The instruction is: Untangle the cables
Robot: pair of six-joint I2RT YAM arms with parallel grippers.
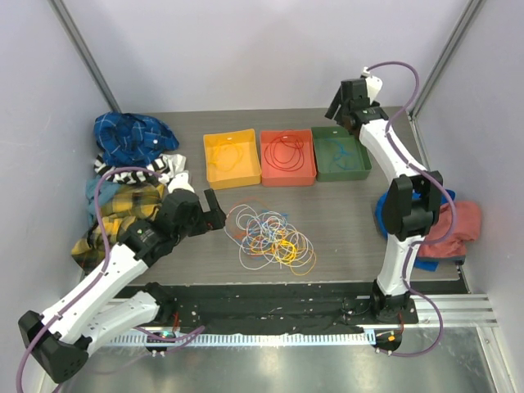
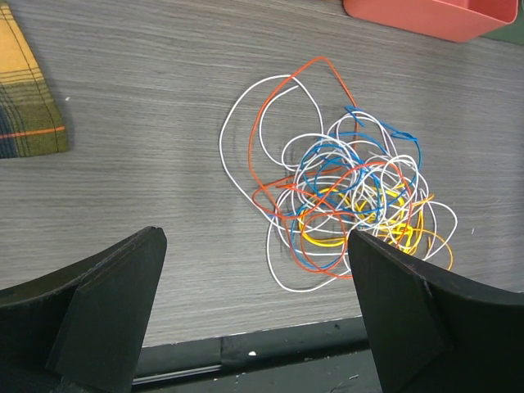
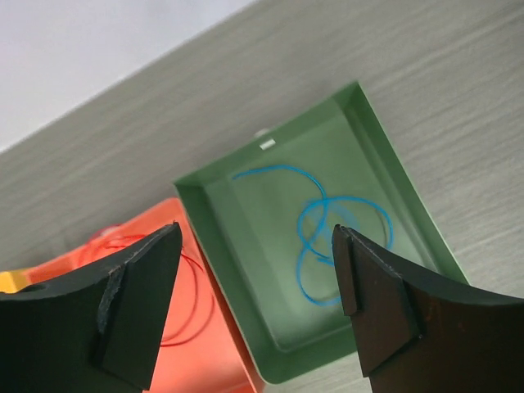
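Tangle: the cables (image 1: 270, 237) lie in one knotted heap on the desk (image 1: 344, 221), near the front edge and in front of the row of trays; white, orange, blue, yellow and red loops cross over each other
Tangle from my left wrist: the heap (image 2: 344, 196) sits ahead of me and toward my right-hand finger, with one wide white and orange loop stretched out on its far-left side
Sorted blue: one blue cable (image 3: 332, 237) lies loose in the green tray (image 3: 237, 246), curled in a few loops on its floor
Sorted red: a red cable (image 1: 286, 151) lies coiled in the red tray (image 1: 288, 181), the middle one of the row
Sorted yellow: a faint yellow loop (image 1: 229, 155) lies in the yellow tray (image 1: 236, 182), the left one of the row
My left jaws: spread wide with nothing between them, well above the desk just left of the heap and not touching it
My right jaws: apart and holding nothing, up over the green tray at the far right end of the row
Left edge of the desk: a pile of cloths (image 1: 131, 188), blue, striped and yellow plaid, beside my left arm
Right edge of the desk: a red cloth over a blue one (image 1: 458, 229), behind my right arm
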